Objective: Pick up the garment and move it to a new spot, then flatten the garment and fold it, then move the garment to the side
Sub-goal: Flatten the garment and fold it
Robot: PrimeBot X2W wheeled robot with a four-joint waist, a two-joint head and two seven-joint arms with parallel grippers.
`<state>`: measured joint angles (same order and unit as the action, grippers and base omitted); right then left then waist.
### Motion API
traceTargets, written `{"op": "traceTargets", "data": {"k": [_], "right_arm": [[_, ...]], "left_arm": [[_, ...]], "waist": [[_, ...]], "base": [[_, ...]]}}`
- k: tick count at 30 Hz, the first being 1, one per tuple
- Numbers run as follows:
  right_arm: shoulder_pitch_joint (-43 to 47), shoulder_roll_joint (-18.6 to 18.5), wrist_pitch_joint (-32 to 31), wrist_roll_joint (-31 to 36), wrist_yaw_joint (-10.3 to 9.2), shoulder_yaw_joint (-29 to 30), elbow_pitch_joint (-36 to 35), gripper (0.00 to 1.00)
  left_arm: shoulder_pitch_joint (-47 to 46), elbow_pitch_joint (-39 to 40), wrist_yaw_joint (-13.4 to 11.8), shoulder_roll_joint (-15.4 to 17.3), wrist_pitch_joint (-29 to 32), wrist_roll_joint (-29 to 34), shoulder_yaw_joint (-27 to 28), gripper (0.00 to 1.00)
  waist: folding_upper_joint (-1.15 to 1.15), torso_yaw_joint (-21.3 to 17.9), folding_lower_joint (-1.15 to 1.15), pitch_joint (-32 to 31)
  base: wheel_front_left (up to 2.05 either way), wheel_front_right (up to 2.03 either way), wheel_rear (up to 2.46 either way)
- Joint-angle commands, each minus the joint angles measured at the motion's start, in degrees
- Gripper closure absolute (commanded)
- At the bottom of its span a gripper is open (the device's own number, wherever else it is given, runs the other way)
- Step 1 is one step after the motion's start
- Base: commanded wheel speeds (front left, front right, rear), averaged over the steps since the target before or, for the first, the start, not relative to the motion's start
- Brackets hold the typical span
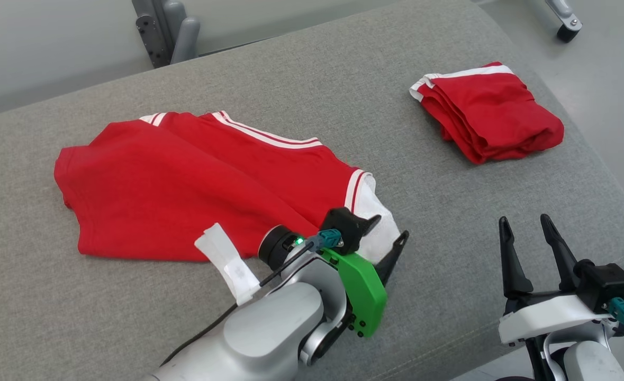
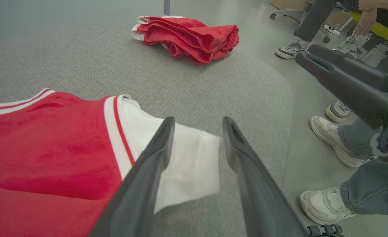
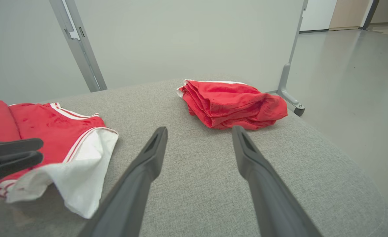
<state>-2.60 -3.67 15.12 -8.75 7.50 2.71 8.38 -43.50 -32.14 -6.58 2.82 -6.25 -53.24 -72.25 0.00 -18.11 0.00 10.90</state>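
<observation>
Lying rumpled on bench (image 1: 343, 95), garment (image 1: 184, 180) looks unfolded. Left pincer (image 1: 391, 226) spread over white sleeve (image 1: 370, 196), pinching nothing. Right pincer (image 1: 523, 222) spread, idle. Flattening, folding, side move likely remain. Folded pile (image 1: 489, 114) well apart.

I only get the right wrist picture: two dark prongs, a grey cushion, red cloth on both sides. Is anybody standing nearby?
Observer: Yes. The left wrist view shows shoes and jeans on the floor beside the cushion.
Operator: What are the dark things at my left edge?
Observer: The left gripper; in its own view its fingers stand apart over the white sleeve, gripping nothing.
Operator: How big is the left cloth?
Observer: In the head view the garment lies spread out, far wider than the folded pile.
</observation>
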Motion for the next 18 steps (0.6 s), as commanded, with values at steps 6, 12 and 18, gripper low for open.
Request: {"op": "traceTargets", "data": {"k": [6,12,18], "right_arm": [[1.1,0.18,0.02,0.36,-0.02,1.03,-0.21,0.0],[2.88,0.08,0.02,0.93,-0.02,2.33,-1.54,0.0],[5.31,0.11,0.02,1.3,-0.02,3.54,-2.82,0.0]], "left_arm": [[-1.01,1.46,-1.61,0.16,-3.68,0.88,-0.41,0.0],[2.4,5.63,-6.42,7.06,-7.26,0.87,3.95,0.0],[8.28,16.24,-14.2,20.08,-8.66,2.42,9.19,0.0]], "waist": [[0.0,1.27,0.0,-1.78],[0.0,3.01,0.0,-3.8],[0.0,4.95,0.0,-5.68]], "base": [[0.0,0.0,0.0],[0.0,0.0,0.0],[0.0,0.0,0.0]]}}
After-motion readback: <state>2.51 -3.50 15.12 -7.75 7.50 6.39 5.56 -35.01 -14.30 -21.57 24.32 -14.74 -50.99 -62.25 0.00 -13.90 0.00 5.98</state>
